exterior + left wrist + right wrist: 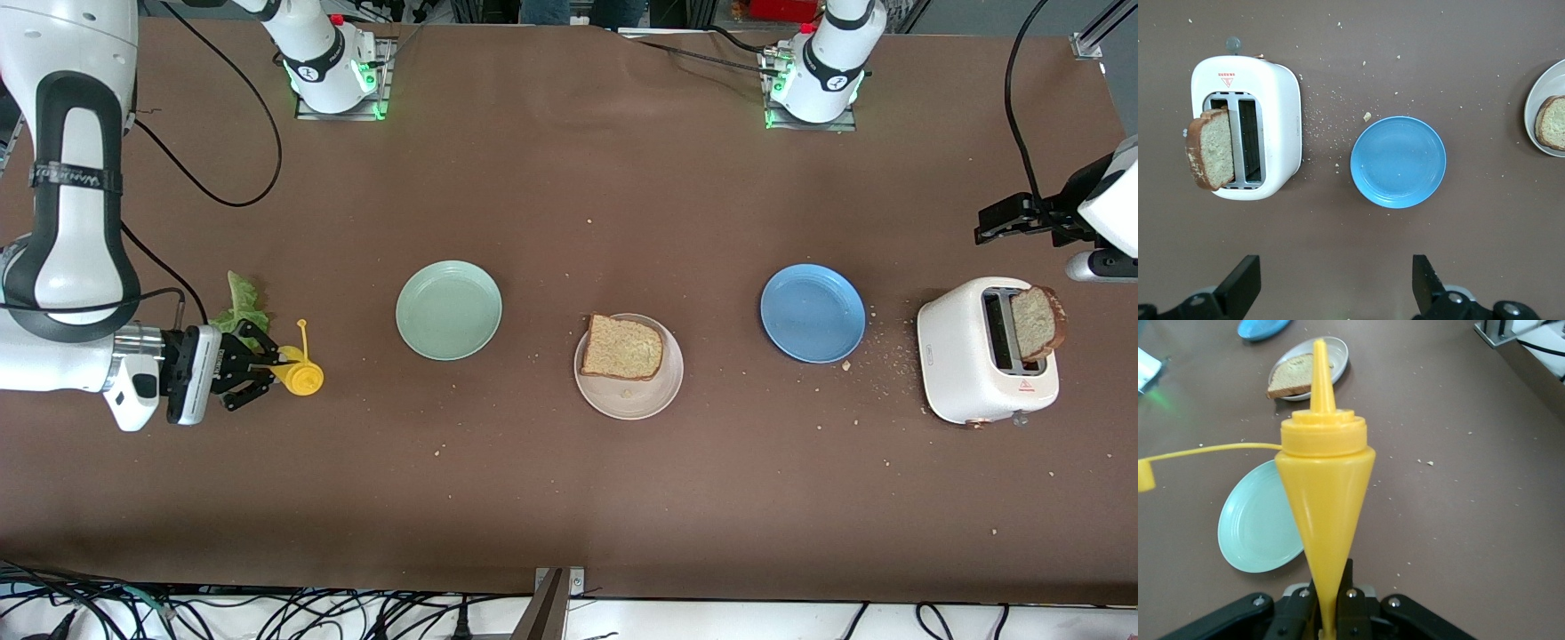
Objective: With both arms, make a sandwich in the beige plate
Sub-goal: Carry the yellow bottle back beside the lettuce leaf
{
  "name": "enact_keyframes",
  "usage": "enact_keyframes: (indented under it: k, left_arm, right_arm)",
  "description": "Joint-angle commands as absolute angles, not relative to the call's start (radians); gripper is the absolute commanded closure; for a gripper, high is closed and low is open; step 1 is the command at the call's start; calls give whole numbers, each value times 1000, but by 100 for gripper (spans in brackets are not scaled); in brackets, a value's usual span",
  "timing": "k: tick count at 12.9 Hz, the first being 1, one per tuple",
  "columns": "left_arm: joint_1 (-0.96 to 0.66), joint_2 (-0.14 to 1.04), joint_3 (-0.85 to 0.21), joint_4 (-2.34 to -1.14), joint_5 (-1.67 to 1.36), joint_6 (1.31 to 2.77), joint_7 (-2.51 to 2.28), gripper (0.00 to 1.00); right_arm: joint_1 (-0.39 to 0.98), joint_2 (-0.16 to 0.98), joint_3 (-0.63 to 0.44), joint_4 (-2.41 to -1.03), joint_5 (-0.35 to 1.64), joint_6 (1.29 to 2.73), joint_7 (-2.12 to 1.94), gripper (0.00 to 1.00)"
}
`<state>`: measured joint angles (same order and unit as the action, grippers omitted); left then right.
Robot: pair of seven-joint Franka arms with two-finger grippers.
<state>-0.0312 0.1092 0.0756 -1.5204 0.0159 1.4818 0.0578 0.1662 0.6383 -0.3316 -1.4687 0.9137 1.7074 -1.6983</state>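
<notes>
Beige plate [645, 402] bearing one toast slice [622, 348], right end effector [258, 366] tilted, clenched around yellow squeeze bottle [298, 372], left end effector [1337, 287] released above table

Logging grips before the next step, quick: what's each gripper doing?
Left gripper: open, empty, over the table by the toaster.
Right gripper: shut on the yellow bottle, beside the lettuce.
</notes>
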Motion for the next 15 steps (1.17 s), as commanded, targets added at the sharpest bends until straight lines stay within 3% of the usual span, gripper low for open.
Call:
enact_keyframes:
  k: [1, 5, 10, 15]
  left_arm:
    - [-28, 104, 75, -1526, -14, 1493, 52, 0]
    - [-28, 112, 75, -1526, -14, 1493, 52, 0]
    - [-28, 112, 75, -1523, -14, 1493, 52, 0]
    - [-28, 112, 75, -1522, -14, 1493, 52, 0]
  right_arm:
    - [134, 554, -322, -1673, 1034, 1706, -1879, 100]
    - [77, 571, -333, -1840, 1205, 1680, -2185, 100]
    - [18, 692, -331, -1855, 1330, 1571, -2452, 100]
    - [17, 755, -330, -1850, 1384, 1557, -2548, 100]
